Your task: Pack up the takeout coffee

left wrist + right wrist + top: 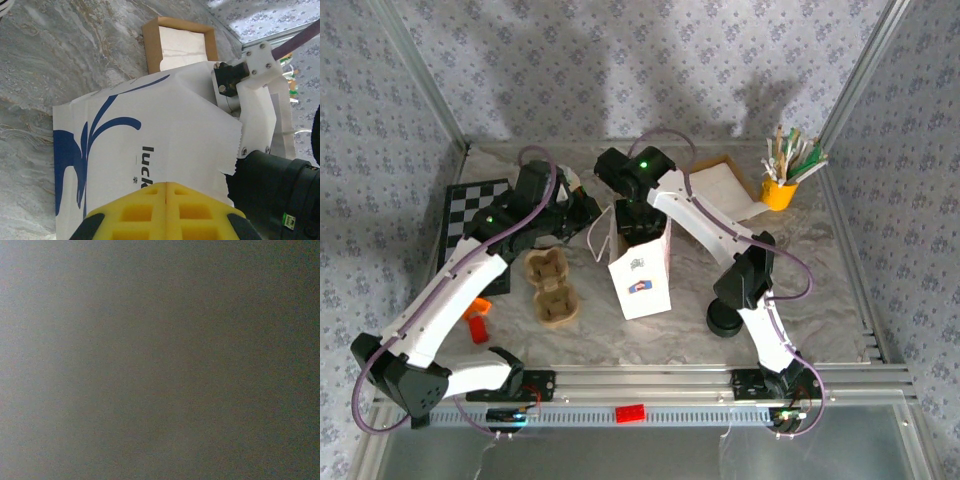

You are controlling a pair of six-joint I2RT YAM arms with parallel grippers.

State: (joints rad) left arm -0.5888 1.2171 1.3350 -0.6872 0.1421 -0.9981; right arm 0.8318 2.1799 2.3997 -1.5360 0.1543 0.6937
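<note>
Left wrist: left gripper (165, 192) closed by white paper bag (150, 130); right gripper, I can't tell. Cream paper cup should crush easily; I'd grip mid-wall.

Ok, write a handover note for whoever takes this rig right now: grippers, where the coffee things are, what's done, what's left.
Left gripper: shut, apparently on nothing, beside the top of the white paper bag, which stands upright mid-table.
Right gripper: reaching down into the bag's mouth. Its fingers are hidden by the bag, so open or shut cannot be told.
Pulp tray: on the table left of the bag; both wells look empty.
Done: bag upright, right arm inside it. Whether the coffee cup is in there cannot be told.
Left: confirm the cup is in the bag, withdraw the right arm.
</note>
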